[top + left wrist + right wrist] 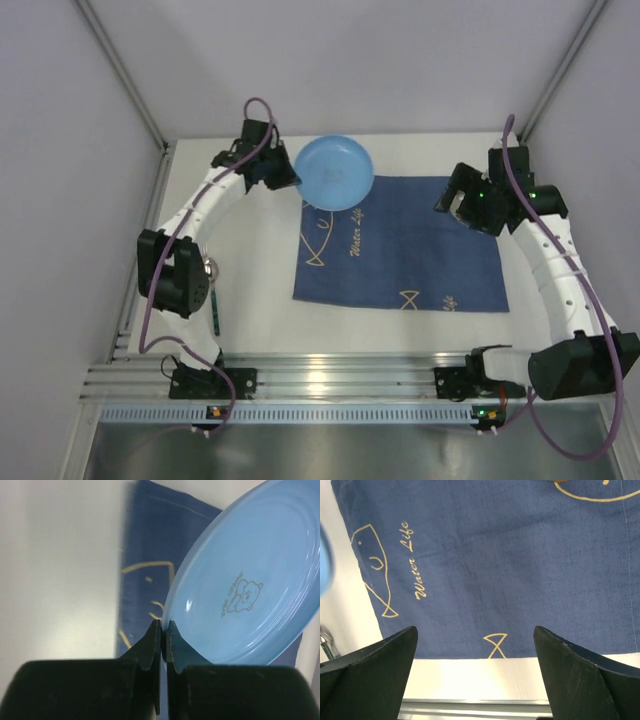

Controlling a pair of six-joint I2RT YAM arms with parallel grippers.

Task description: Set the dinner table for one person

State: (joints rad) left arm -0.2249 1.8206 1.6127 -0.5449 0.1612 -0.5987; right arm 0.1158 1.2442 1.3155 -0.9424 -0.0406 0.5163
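The dinner table (pixel 250 300) is a white tabletop with a ribbed aluminium rail (pixel 340 375) along its near edge. A dark blue fish-print cloth (pixel 400 250) lies on it. My left gripper (pixel 295 172) is shut on the rim of a light blue plate (pixel 336 170) and holds it tilted over the cloth's far left corner. In the left wrist view the fingers (pixel 154 642) pinch the plate (pixel 250 590) by its edge. My right gripper (pixel 450 200) is open and empty above the cloth's right side. In its wrist view the gripper (pixel 475 630) is open over the cloth (pixel 495 550).
A shiny metal utensil (pixel 210 268) and a thin dark green-handled piece (pixel 215 318) lie on the table at the left, beside my left arm. The metal piece also shows at the left edge of the right wrist view (pixel 327 644). Grey walls enclose the table.
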